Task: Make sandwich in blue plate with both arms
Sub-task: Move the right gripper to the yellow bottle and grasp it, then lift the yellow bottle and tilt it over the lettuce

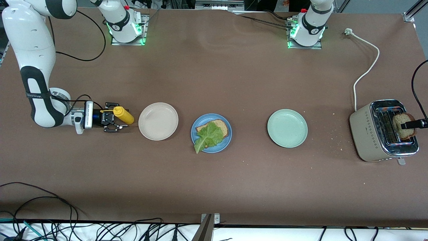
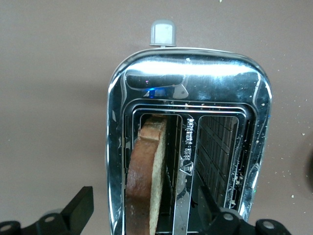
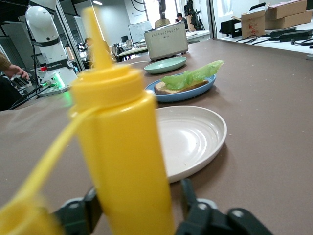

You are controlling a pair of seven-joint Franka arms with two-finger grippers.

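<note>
The brown counter (image 1: 214,187) has lots of bare room along the low part of the frame and between the arm bases at the top.

The right arm (image 1: 33,67) bends down one side edge of the frame. Most of the left arm is cut off, so only its base (image 1: 309,26) shows at the top.

The toaster (image 1: 371,134) sits near the counter's edge at the left arm's end, and its cord (image 1: 367,67) runs up the frame.

Three plates sit in a row across the middle, with gaps between them. They are the beige plate (image 1: 158,121), the blue plate (image 1: 220,145) and the green plate (image 1: 287,128). One bread slice (image 1: 221,125) lies on the blue plate. Lettuce (image 1: 209,136) covers part of it and hangs over the rim.

The toast (image 1: 399,120) stands in a toaster slot, with its lower part hidden. The left end effector (image 2: 145,215) is wide, with a finger on each side of the toast.

The right end effector (image 1: 115,122) is spread around the bottle (image 1: 124,115), just beside the beige plate. One finger shows a thin gap and the other is partly hidden.
</note>
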